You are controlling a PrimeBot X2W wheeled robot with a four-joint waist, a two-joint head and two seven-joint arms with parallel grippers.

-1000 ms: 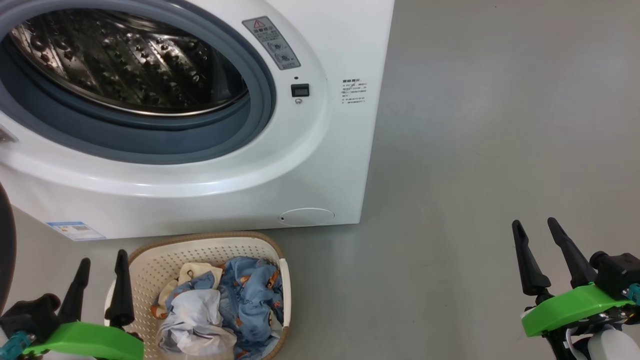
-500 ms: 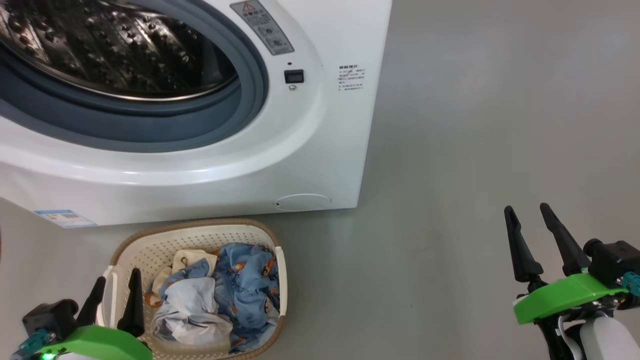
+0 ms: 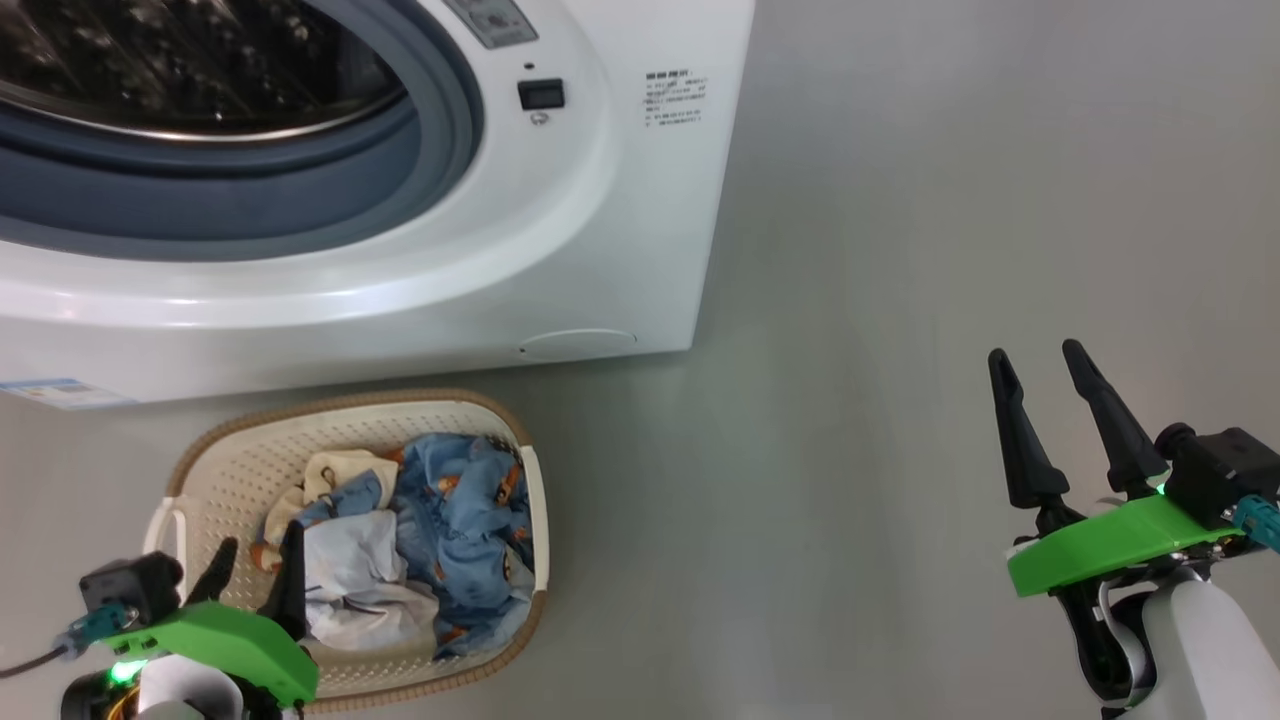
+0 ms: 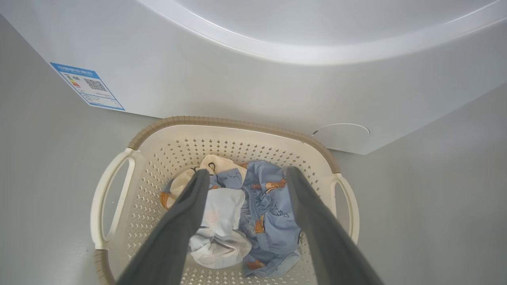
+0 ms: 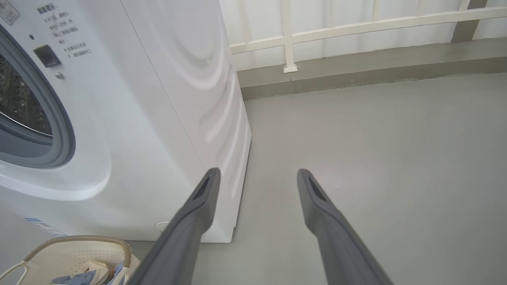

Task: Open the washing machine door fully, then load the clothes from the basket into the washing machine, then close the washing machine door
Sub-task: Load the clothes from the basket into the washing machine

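Observation:
The white washing machine stands at the upper left with its drum opening and grey seal exposed; its door is out of view. In front of it on the floor sits the cream basket, holding the clothes, which are blue printed fabric with pale pieces. My left gripper hangs open over the basket's near left part, above the pale garment. In the left wrist view the left gripper frames the clothes without touching them. My right gripper is open and empty, well right of the machine.
Bare grey floor spreads to the right of the machine. A white railing and a low kerb run along the far side. The machine's blue label and round flap sit just behind the basket.
The camera has tilted, sliding the whole picture up and left. My left gripper has come from beside the basket's left rim to over the clothes. The right gripper stays open.

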